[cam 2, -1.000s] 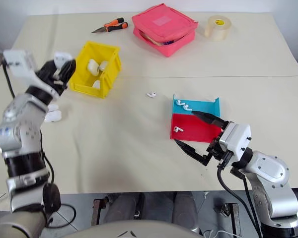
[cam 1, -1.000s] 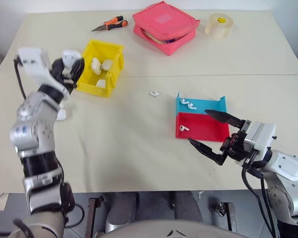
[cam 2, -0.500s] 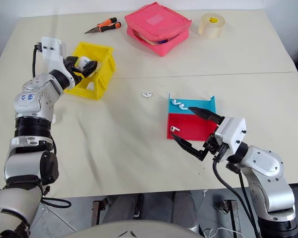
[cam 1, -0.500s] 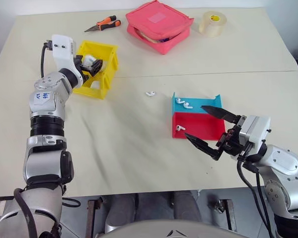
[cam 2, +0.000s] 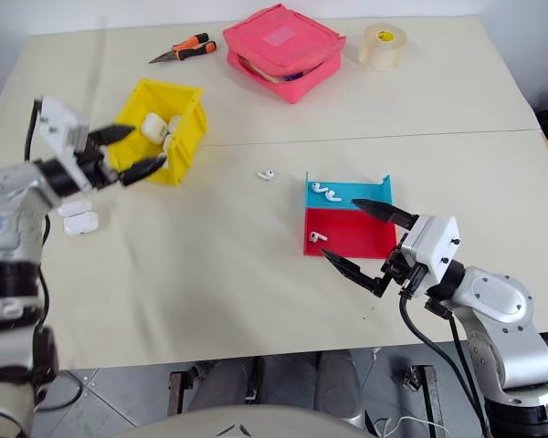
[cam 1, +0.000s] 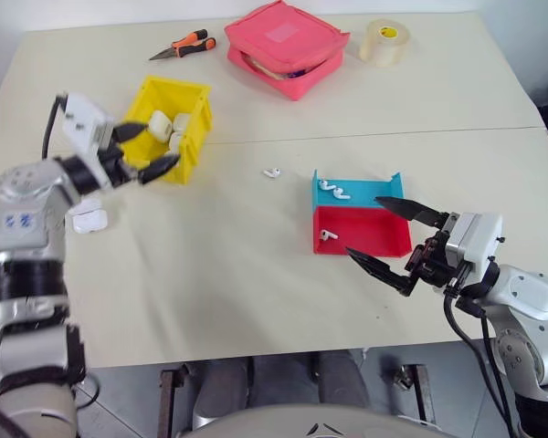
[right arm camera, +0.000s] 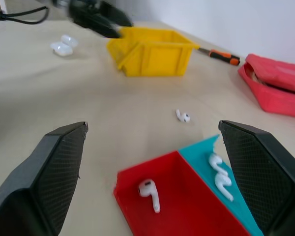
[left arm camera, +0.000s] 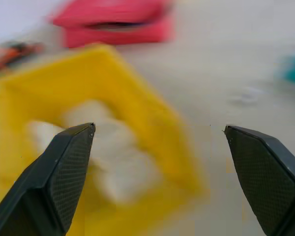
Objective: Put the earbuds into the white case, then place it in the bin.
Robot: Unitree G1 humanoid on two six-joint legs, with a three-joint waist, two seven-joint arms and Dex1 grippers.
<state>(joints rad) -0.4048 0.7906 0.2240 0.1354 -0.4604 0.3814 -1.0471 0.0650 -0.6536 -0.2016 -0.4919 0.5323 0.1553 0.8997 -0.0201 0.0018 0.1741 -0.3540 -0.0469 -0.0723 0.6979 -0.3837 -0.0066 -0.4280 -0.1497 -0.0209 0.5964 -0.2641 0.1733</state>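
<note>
Presently on the table (cam 1: 256,301) — items relevant to the job, listed by position as seen from the head camera.

Earbuds: one loose earbud (cam 1: 273,172) near table centre; two earbuds (cam 1: 332,189) in the blue tray (cam 1: 395,185); one more (cam 1: 326,234) in the red tray (cam 1: 384,235), which touches the blue tray on its 6 o'clock side. Judged very light, hard, glossy and slippery, and small enough to skid or flip away under a closing fingertip. Best taken across the bulb end with the stem free, using a gentle squeeze.

White case (cam 1: 89,220): lies on the table at about 7 o'clock from the bin, well apart from the trays. Whether its lid is open I cannot tell. Probably light, rigid and smooth, with rounded corners that give little purchase — grip across the flat faces, clear of the hinge.

Bin (cam 1: 195,93): yellow, at 10 o'clock from table centre, already holding several white cases (cam 1: 161,122).

Left gripper (cam 1: 144,151): fingers spread wide, empty, poised at the bin's near wall.

Right gripper (cam 1: 392,244): fingers spread wide, empty, just at 4 o'clock from the red tray.

Other: pink pouch (cam 1: 288,44), tape roll (cam 1: 384,41) and pliers (cam 1: 184,44) along the far edge.
</note>
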